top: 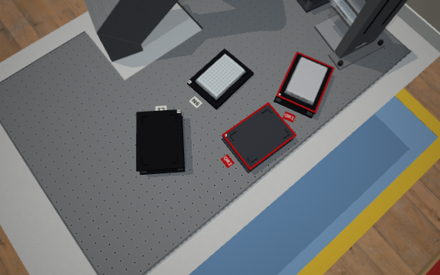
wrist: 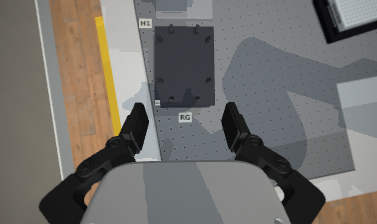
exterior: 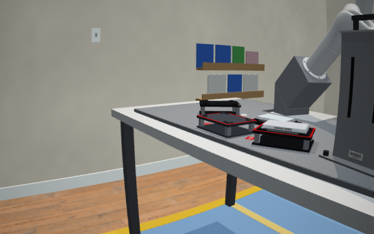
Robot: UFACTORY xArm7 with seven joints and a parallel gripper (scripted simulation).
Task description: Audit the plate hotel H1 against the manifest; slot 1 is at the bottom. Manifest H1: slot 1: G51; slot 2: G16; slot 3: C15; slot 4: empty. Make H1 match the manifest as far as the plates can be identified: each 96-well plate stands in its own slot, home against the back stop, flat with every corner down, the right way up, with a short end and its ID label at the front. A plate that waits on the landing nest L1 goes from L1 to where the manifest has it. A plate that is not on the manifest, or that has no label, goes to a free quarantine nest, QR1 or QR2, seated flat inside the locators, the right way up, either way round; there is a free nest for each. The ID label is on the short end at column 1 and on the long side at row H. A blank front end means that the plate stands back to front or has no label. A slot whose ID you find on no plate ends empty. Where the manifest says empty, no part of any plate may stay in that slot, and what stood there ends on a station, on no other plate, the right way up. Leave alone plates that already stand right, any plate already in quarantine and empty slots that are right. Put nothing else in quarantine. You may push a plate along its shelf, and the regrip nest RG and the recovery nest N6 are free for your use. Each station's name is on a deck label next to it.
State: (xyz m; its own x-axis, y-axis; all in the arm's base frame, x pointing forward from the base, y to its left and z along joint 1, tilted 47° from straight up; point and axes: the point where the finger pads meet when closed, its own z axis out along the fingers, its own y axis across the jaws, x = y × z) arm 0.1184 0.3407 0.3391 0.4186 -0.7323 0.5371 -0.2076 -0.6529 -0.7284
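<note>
My gripper (wrist: 185,111) is open and empty. In the wrist view it hangs over the deck and looks straight down, just short of the empty dark regrip nest RG (wrist: 184,65), beside its deck label (wrist: 185,117). The H1 deck label (wrist: 145,23) lies further ahead. The plate hotel H1 (top: 363,27) (exterior: 365,97) stands at the deck's edge; its slots are hidden in all views. A white plate (top: 220,77) (exterior: 273,117) (wrist: 356,11) sits in nest N6 (top: 247,73). Another white plate (top: 306,81) (exterior: 284,126) sits in the red-edged nest QR1 (top: 286,81).
The red-edged nest QR2 (top: 260,135) (exterior: 226,120) is empty. An empty black nest (top: 160,140) (exterior: 219,104) stands apart to the left; I cannot read its label. The arm's grey base (top: 136,23) (exterior: 299,88) stands at the back of the deck.
</note>
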